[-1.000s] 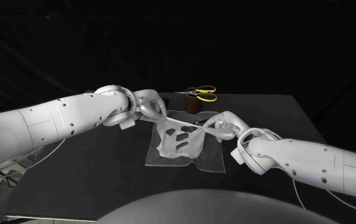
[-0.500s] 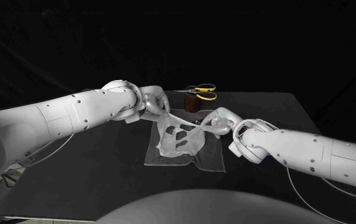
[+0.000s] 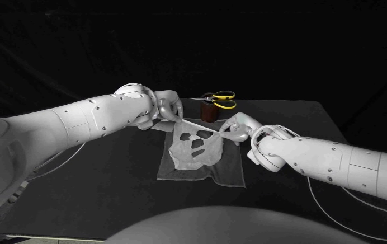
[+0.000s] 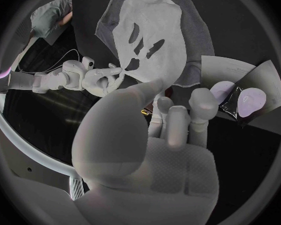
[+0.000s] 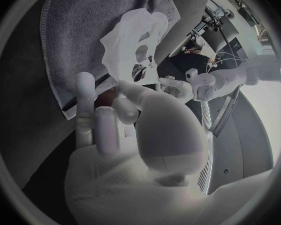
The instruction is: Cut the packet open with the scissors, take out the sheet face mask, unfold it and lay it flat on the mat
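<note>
The white sheet face mask (image 3: 196, 147) hangs spread between my two hands, with its eye and mouth holes showing. My left hand (image 3: 169, 109) pinches one upper corner and my right hand (image 3: 237, 129) pinches the other. The mask's lower part rests on the grey mat (image 3: 230, 172). In the left wrist view the mask (image 4: 150, 30) lies over the mat (image 4: 200, 45), beyond my left hand (image 4: 165, 130), with my right hand (image 4: 100, 80) at its edge. In the right wrist view the mask (image 5: 135, 35) hangs beyond my right hand (image 5: 128, 120), facing my left hand (image 5: 178, 87).
The yellow-handled scissors (image 3: 217, 99) lie across the top of a brown holder (image 3: 209, 112) just behind the mat, close to both hands. The black table (image 3: 97, 188) runs wide to the left and right of the mat.
Both hands have moved a little away from the robot's body and toward the holder. The mask's top edge is pulled tauter and the sheet is spread wider.
</note>
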Controlling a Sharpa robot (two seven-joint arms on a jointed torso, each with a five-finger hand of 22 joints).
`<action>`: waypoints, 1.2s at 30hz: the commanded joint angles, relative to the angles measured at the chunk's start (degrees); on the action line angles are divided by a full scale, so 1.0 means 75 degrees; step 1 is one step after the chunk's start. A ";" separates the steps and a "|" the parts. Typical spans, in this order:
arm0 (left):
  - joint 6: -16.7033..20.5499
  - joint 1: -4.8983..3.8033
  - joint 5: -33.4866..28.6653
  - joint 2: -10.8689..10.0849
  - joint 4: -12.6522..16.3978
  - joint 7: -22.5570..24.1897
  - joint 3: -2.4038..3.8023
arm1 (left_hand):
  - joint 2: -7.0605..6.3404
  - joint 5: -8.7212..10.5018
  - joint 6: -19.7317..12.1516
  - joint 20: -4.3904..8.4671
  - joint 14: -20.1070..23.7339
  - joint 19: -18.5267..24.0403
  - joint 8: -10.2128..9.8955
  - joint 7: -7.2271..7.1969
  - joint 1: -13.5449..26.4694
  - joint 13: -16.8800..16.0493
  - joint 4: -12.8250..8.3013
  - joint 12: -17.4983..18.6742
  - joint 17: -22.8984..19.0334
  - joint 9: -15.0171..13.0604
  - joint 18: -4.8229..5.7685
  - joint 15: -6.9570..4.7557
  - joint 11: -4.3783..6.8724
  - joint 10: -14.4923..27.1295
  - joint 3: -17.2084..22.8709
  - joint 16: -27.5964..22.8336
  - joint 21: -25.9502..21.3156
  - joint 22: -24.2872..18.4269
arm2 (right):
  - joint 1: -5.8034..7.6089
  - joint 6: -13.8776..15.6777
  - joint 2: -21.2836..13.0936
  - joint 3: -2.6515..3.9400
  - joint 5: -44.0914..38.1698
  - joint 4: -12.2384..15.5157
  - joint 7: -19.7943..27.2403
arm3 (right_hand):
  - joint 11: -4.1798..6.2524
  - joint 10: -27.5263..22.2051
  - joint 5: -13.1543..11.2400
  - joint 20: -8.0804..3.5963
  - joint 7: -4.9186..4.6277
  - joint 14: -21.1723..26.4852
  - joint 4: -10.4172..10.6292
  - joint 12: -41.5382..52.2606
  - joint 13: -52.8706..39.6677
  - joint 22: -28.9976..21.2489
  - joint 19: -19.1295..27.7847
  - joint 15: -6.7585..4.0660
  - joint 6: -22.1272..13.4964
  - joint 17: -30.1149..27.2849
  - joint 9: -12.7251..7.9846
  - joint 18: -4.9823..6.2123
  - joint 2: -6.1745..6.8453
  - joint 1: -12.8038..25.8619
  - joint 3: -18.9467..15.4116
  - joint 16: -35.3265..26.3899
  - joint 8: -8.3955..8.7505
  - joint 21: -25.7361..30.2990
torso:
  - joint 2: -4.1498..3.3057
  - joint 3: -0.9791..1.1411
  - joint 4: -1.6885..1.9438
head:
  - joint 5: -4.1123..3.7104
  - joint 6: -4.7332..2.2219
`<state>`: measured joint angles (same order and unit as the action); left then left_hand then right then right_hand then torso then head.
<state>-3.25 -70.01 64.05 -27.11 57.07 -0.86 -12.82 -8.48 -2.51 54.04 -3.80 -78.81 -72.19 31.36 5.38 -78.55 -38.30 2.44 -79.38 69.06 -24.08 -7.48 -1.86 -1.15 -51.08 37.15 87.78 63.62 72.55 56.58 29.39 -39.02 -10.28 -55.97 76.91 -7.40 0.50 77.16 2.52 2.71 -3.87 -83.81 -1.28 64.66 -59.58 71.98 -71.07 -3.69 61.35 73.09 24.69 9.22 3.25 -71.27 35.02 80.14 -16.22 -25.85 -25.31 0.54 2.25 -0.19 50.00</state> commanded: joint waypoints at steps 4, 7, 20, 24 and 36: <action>-0.0074 0.0049 0.0493 0.0161 -0.0258 0.0129 0.0000 | 0.0047 -0.0032 -0.0044 0.0007 -0.0051 -0.0028 0.0004 0.0050 0.0022 0.0007 0.0028 0.0023 -0.0011 -0.0474 0.0121 -0.0017 0.0007 0.0006 0.0034 0.0045 0.0019 -0.0006 | 0.0039 0.0255 0.0186 0.0007 0.0110 -0.0192 -0.0008 | -0.0012 -0.0118 0.0034 0.0003 0.0003 0.0056 0.0016 -0.0184 0.0146 -0.0076 0.0133 0.0005 -0.0055 -0.0136 0.0461 0.0114 -0.0054 0.0086 0.0055 -0.0141 -0.0402 0.0223 | -0.0005 -0.0005 0.0001 | -0.0003 0.0000; -0.0105 0.0100 0.0553 0.0259 -0.0408 0.0140 -0.0001 | 0.0047 -0.0032 -0.0044 0.0007 -0.0051 -0.0028 0.0004 0.0050 0.0022 0.0007 0.0028 0.0023 -0.0011 -0.0474 0.0121 -0.0017 0.0007 0.0006 0.0034 0.0045 0.0019 -0.0006 | 0.0047 0.0057 0.0263 0.0008 0.0078 -0.0258 -0.0135 | -0.0024 -0.0170 0.0034 0.0011 -0.0009 0.0095 0.0017 -0.0281 0.0226 -0.0122 0.0199 0.0016 -0.0093 -0.0207 0.0464 0.0131 -0.0048 0.0108 0.0062 -0.0204 -0.0396 0.0377 | 0.0004 -0.0008 0.0000 | -0.0004 0.0000; 0.0027 0.0260 0.0486 0.0531 -0.0859 0.0094 -0.0004 | 0.0202 -0.0033 -0.0420 -0.0029 -0.0039 -0.0006 -0.0331 0.0117 0.0009 0.0141 0.0040 0.0097 -0.0018 -0.0441 0.0117 0.0038 -0.0055 0.0184 -0.0034 0.0041 -0.0006 -0.0022 | 0.0053 -0.0133 0.0450 0.0007 0.0092 -0.0460 -0.0444 | -0.0225 -0.0978 0.0032 0.0152 -0.0226 0.0626 0.0053 -0.1399 0.1255 -0.0272 0.0527 0.0202 -0.0637 -0.1066 0.0410 0.0108 0.0193 0.0294 -0.0263 -0.0910 -0.0168 0.0718 | 0.0003 -0.0003 0.0007 | -0.0006 0.0000; 0.0203 0.0295 0.0431 0.0595 -0.0985 0.0003 -0.0004 | 0.0211 -0.0034 -0.0409 -0.0030 -0.0047 -0.0014 -0.0332 0.0118 0.0003 0.0117 0.0037 0.0092 -0.0002 -0.0445 0.0120 0.0038 -0.0056 0.0166 -0.0034 0.0042 0.0007 -0.0014 | 0.0052 -0.0003 0.0500 0.0007 0.0059 -0.0521 -0.0575 | -0.0243 -0.1028 0.0032 0.0170 -0.0247 0.0659 0.0044 -0.1439 0.1286 -0.0285 0.0547 0.0218 -0.0665 -0.1104 0.0400 0.0110 0.0191 0.0274 -0.0289 -0.0946 -0.0145 0.0740 | -0.0001 -0.0004 -0.0001 | 0.0002 0.0000; 0.0531 0.0381 0.0235 0.0756 -0.1246 -0.0106 -0.0003 | 0.0230 -0.0033 -0.0500 -0.0044 -0.0050 -0.0018 -0.0470 0.0145 0.0008 0.0388 0.0038 0.0188 0.0000 -0.0435 0.0118 0.0055 -0.0079 0.0380 -0.0051 0.0036 0.0009 -0.0014 | 0.0050 0.0464 0.0582 0.0006 -0.0044 -0.0662 -0.0950 | -0.0249 -0.1033 0.0031 0.0188 -0.0248 0.0663 0.0042 -0.1415 0.1254 -0.0299 0.0557 0.0228 -0.0618 -0.1092 0.0407 0.0117 0.0189 0.0259 -0.0337 -0.0945 -0.0165 0.0761 | -0.0005 -0.0003 -0.0001 | 0.0001 0.0000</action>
<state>-0.83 -67.32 66.76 -21.68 47.95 -1.22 -12.87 -6.98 -2.40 50.66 -3.80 -79.04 -72.17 28.07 6.56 -78.64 -35.63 2.63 -78.21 69.11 -27.58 -7.48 -1.63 -1.83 -48.49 36.96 87.78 63.61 72.42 56.91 30.69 -34.76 -10.28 -55.61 72.11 -12.60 -1.53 69.79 2.56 4.01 -5.71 -79.20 -1.04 54.07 -50.24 69.78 -67.30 -1.95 56.70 64.97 27.66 9.71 4.40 -69.09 32.86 73.17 -17.65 -20.51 -25.31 0.51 2.26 -0.15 50.00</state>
